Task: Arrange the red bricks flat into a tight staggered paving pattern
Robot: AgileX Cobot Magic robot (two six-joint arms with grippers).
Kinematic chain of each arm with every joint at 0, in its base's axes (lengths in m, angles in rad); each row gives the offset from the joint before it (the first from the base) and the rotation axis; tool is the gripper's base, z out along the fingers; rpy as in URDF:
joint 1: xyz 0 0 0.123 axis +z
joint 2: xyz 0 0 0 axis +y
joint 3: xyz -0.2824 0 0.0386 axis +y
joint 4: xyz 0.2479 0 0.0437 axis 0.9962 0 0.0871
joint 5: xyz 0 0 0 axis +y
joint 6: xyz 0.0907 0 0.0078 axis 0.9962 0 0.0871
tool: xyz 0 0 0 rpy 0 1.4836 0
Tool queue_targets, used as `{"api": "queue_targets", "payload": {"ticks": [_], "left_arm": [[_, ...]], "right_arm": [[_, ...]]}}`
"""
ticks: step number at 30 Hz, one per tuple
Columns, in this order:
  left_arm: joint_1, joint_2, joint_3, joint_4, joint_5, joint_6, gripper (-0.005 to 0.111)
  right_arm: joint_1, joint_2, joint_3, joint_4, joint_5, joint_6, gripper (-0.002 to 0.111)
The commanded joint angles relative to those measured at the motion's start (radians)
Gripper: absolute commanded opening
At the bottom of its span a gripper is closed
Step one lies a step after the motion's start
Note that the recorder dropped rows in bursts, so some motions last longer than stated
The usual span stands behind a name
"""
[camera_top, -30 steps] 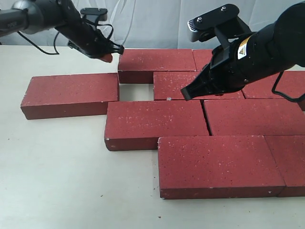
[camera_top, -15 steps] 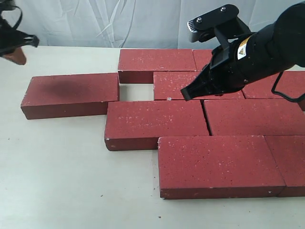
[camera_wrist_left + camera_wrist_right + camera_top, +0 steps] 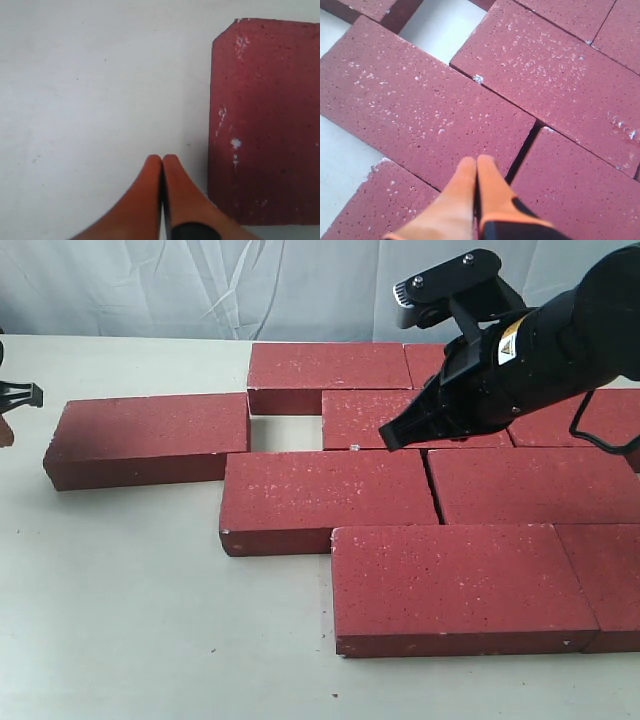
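Several dark-red bricks [image 3: 328,498] lie flat in staggered rows on the pale table [image 3: 130,610]. One brick [image 3: 150,435] lies apart at the left, with a bare square gap [image 3: 285,433] between it and its row. My left gripper [image 3: 5,428] shows only at the far left edge, just off that brick's outer end. In the left wrist view the left gripper [image 3: 162,159] is shut and empty beside the brick's end [image 3: 265,120]. My right gripper [image 3: 392,437] hovers over the middle bricks. In the right wrist view the right gripper [image 3: 476,161] is shut and empty above a brick [image 3: 420,110].
A pale crumpled cloth backdrop [image 3: 200,285] hangs behind the table. Bare tabletop lies in front and to the left of the bricks. The right arm's black body [image 3: 540,350] hangs over the back right bricks.
My left arm has swung from the back brick's corner out to the far left edge, beside the separate brick's end. The right arm and the bricks have stayed put.
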Motion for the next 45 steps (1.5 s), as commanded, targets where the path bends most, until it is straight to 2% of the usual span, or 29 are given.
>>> {"api": "queue_targets", "payload": {"ticks": [1, 7, 20, 27, 39, 45], "left_arm": [[-0.004, 0.042, 0.007, -0.034, -0.037, 0.002, 0.0], [-0.023, 0.06, 0.007, -0.088, -0.055, 0.053, 0.0], [-0.164, 0.1, 0.004, -0.092, -0.101, 0.051, 0.0], [-0.208, 0.1, 0.004, -0.108, -0.147, 0.051, 0.0], [-0.323, 0.1, 0.004, -0.145, -0.208, 0.053, 0.0], [-0.33, 0.1, 0.004, -0.141, -0.213, 0.055, 0.0]], "right_arm": [[0.002, 0.0, 0.002, 0.0, -0.011, 0.0, -0.001], [0.002, 0.0, 0.002, 0.0, -0.014, 0.0, -0.001], [0.002, 0.0, 0.002, 0.0, -0.014, 0.0, -0.001], [0.002, 0.0, 0.002, 0.0, -0.014, 0.0, -0.001], [0.002, 0.0, 0.002, -0.001, -0.016, 0.0, -0.001], [0.002, 0.0, 0.002, -0.002, -0.014, 0.0, -0.001]]}}
